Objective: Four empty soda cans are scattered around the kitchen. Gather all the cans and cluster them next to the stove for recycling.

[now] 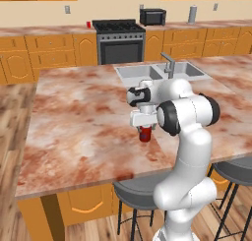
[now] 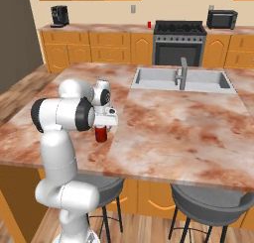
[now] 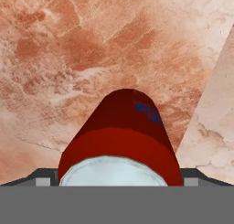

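Observation:
A red soda can (image 1: 145,135) (image 2: 101,134) stands upright on the island counter, near its front edge. My gripper (image 1: 144,130) (image 2: 101,129) points down over it, jaws spread wide to either side of it. In the hand view the can (image 3: 121,131) lies between the two dark fingertips (image 3: 45,178), its silvery top close to the camera. Whether the fingertips touch its sides is unclear. A second red can (image 1: 88,24) (image 2: 149,24) stands on the back counter just left of the stove (image 1: 118,41) (image 2: 179,42).
The steel sink (image 1: 135,74) (image 2: 149,78) with its faucet is set into the island behind the gripper. A black microwave (image 1: 152,16) (image 2: 222,19) sits right of the stove, with a tall grey canister (image 1: 192,14) beyond it. Grey stools (image 1: 135,192) (image 2: 211,203) stand under the island's front edge.

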You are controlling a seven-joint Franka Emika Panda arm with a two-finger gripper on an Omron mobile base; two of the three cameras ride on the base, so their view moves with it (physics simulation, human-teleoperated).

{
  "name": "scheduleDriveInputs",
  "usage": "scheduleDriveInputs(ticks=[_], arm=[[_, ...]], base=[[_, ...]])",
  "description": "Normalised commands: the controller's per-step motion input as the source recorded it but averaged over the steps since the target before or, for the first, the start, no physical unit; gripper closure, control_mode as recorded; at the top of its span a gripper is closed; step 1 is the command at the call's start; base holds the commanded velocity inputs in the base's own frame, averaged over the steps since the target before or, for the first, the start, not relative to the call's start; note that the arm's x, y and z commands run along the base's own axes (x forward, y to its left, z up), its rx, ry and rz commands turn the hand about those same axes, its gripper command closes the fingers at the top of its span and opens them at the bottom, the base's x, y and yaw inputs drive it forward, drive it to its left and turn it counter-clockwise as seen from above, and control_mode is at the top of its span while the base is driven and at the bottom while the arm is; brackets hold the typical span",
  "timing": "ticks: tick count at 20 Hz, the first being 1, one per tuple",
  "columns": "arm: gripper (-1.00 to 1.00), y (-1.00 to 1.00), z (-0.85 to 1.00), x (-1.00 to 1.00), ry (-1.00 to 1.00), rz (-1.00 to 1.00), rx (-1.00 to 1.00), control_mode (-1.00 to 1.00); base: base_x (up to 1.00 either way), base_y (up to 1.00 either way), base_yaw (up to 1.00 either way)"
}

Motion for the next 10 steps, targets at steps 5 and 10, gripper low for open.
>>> scheduleDriveInputs(ticks=[5,10], arm=[[1.00,0.00,-0.03,0.00,0.07,0.00,0.00,-1.00],[1.00,0.00,-0.01,0.00,0.02,0.00,0.00,-1.00]], base=[[0.00,0.00,0.00],[0.00,0.00,0.00]])
